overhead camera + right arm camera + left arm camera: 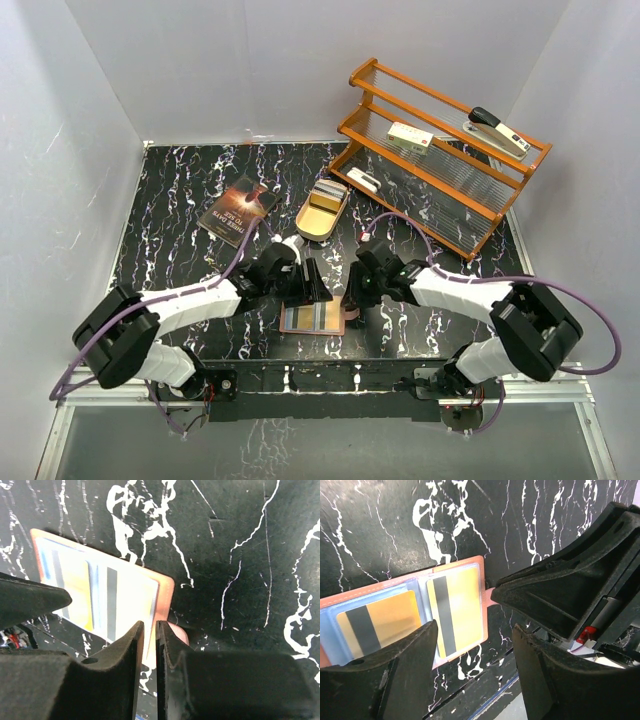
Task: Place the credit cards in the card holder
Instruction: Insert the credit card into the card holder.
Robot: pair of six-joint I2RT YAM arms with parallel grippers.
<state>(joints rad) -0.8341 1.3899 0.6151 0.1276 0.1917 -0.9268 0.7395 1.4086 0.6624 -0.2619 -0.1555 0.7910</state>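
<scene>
Right wrist: card holder point(165, 592) partly behind fingers point(112, 680)

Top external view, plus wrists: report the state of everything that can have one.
card holder, open flat, face up.
credit cards, two gold ones seated in its slots.
left claw, open, over the holder.
right claw, barely open, thin gap.
book, closed.
stapler, closed.
tin, looks open.
</scene>
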